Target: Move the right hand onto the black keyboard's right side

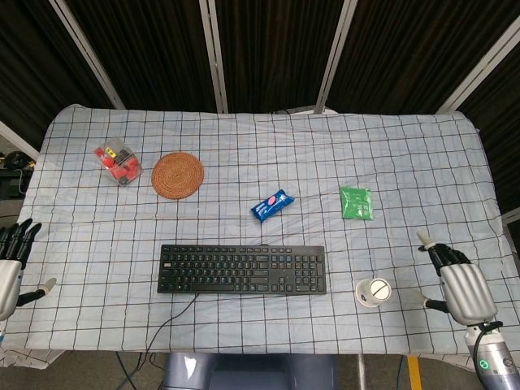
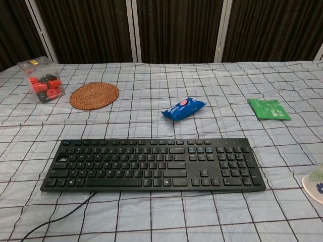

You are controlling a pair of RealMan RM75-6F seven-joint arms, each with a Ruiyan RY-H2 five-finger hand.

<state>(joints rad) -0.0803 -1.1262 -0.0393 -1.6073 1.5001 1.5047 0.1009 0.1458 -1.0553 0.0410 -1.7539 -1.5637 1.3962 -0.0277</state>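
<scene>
1. A clear plastic box [image 1: 118, 162] sits at the upper left of the head view, holding red and black pieces; the chest view shows its lid on and the pieces heaped inside.
2. A white paper cup [image 1: 373, 292] stands at the lower right, just right of the black keyboard [image 1: 242, 270]; what it holds cannot be told.
3. The keyboard lies at lower centre of the checked tablecloth [image 1: 268, 154], its cable trailing off the near edge.
4. Above it lie a round woven coaster [image 1: 177, 174], a blue snack packet [image 1: 271, 205] and a green packet [image 1: 356, 202].
5. Only the head view shows the hands. The right hand [image 1: 460, 284] is at the lower right edge, well apart from the keyboard, index finger and thumb out, the other fingers curled in and grasping nothing.
6. The left hand [image 1: 11, 264] is at the lower left edge, fingers straight, released.
7. The chest view catches only a sliver of the cup at its right edge.
</scene>
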